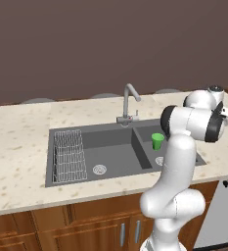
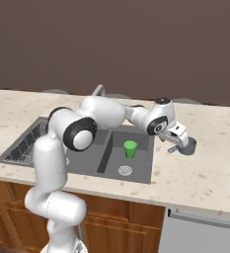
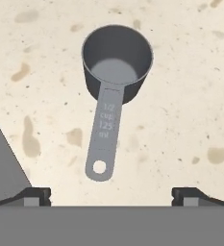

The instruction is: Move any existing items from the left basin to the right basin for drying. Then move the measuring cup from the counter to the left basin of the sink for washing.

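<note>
1. Left base view: green tumbler (image 1: 157,141) standing in the right basin (image 1: 152,131), right of centre; left basin (image 1: 105,149) holding just its wire rack (image 1: 68,156). First half looks done.

2. Right base view: hand (image 2: 181,144) poised over the measuring cup (image 2: 189,146) on the counter (image 2: 205,173), right of centre.

3. Hand view: fingertips (image 3: 34,196) spread wide at the bottom corners, nothing pinched. Measuring cup upright at upper centre, handle pointing down-frame between them. Best lowered straight and closed across the handle near the bowl.

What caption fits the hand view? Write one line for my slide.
Open gripper hovering above the measuring cup on the speckled counter, handle pointing toward the camera.
</note>
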Available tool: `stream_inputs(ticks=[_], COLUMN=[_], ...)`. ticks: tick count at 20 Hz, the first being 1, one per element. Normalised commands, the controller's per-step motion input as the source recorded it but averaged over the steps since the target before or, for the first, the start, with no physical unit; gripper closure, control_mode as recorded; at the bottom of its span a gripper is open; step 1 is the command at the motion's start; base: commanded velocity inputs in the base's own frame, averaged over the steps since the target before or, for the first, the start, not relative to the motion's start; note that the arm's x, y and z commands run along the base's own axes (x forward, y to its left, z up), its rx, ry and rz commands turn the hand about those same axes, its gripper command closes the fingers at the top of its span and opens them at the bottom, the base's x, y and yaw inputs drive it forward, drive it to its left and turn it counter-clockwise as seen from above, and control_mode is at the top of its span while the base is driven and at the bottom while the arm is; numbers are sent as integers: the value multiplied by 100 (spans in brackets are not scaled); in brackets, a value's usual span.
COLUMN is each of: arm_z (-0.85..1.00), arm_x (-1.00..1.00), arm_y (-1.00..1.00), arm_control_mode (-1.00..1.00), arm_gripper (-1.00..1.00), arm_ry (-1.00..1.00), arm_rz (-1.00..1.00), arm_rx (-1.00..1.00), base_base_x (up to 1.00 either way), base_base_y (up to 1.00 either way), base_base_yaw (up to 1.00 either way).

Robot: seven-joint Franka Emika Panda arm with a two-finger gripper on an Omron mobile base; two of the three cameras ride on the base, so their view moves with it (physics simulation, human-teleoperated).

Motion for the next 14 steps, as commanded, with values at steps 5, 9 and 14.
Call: stream_inputs(ticks=[5,9,14], arm_z=[-27,-24,-23], arm_x=[8,7,12], arm_y=[0,-1,-5], arm_control_mode=[-100,-100,-100], arm_gripper=[-100,-100,-100], arm_ry=[0,0,0], arm_rz=[-1,0,0], arm_rx=[0,0,0], base_base_x=[0,0,0], base_base_y=[0,0,0], base_base_yaw=[0,0,0])
